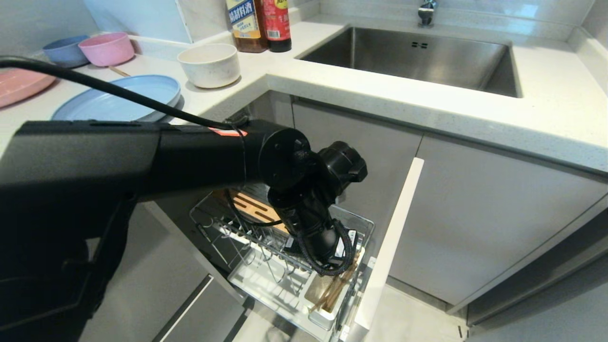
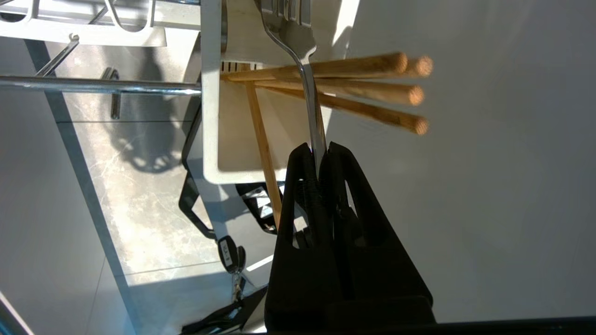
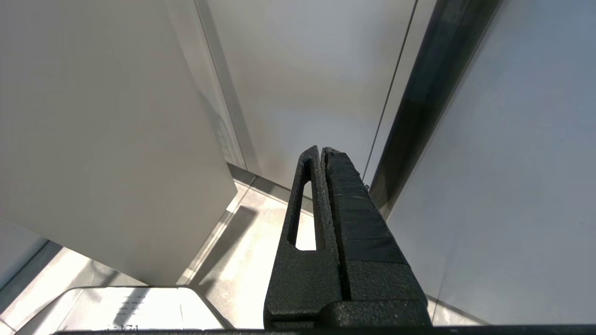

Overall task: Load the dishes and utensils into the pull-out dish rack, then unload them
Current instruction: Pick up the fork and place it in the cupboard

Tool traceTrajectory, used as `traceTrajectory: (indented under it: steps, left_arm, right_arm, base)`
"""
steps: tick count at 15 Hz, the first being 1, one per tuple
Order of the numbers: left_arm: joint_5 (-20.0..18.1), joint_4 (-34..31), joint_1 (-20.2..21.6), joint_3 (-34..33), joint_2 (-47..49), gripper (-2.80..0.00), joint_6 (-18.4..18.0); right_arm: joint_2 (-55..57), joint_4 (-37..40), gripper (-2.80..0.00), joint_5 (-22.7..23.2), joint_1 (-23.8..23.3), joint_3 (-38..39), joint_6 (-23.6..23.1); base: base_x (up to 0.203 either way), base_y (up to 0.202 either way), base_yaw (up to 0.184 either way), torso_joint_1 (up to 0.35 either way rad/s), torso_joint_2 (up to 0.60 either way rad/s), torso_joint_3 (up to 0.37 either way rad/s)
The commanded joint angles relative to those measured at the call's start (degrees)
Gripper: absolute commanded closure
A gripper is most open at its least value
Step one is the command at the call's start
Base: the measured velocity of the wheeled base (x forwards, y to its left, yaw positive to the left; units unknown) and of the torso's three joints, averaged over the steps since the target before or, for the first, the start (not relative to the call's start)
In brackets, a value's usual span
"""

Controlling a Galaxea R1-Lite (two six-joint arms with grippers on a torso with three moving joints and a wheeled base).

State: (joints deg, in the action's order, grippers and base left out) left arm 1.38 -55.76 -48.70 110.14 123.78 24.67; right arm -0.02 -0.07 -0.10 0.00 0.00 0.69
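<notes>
The table wrapped the corner, its sink at one o'clock in my head view. Below it, at six o'clock, the pull-out dish rack stood drawn out, its narrow pale front on the right side and the slotted wooden strip toward the back. My left arm crossed from nine o'clock and bent down into the rack.

On the table at ten o'clock lay the pale blue plate, with the cream bowl at eleven o'clock just beyond it. A pink plate, a pink bowl and a small blue bowl sat further left; two bottles stood at twelve o'clock.

My left gripper was clamped tight on the handle of the fork, whose head sat over the white utensil cup. The chopsticks leaned out of that cup, crossing the fork's stem.

My right gripper hung closed and empty beside the cabinet fronts.
</notes>
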Motion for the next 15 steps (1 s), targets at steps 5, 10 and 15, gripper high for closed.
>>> traceTrajectory:
  steps: [5,10,15]
  left_arm:
    - [0.18,0.72,0.62,0.00,2.82,0.00,-0.76]
    - [0.47,3.50,1.11,0.06,5.00,0.00,-0.94]
    - [0.47,4.58,1.59,0.07,5.65,0.00,-0.94]
  right_arm:
    - [0.02,-0.01,0.00,0.01,0.00,0.09,0.02]
    - [0.02,-0.01,0.00,0.01,0.00,0.09,0.02]
    - [0.02,-0.01,0.00,0.01,0.00,0.09,0.02]
  base:
    - [0.000,0.000,0.000,0.000,0.00,0.000]
    - [0.000,0.000,0.000,0.000,0.00,0.000]
    - [0.000,0.000,0.000,0.000,0.00,0.000]
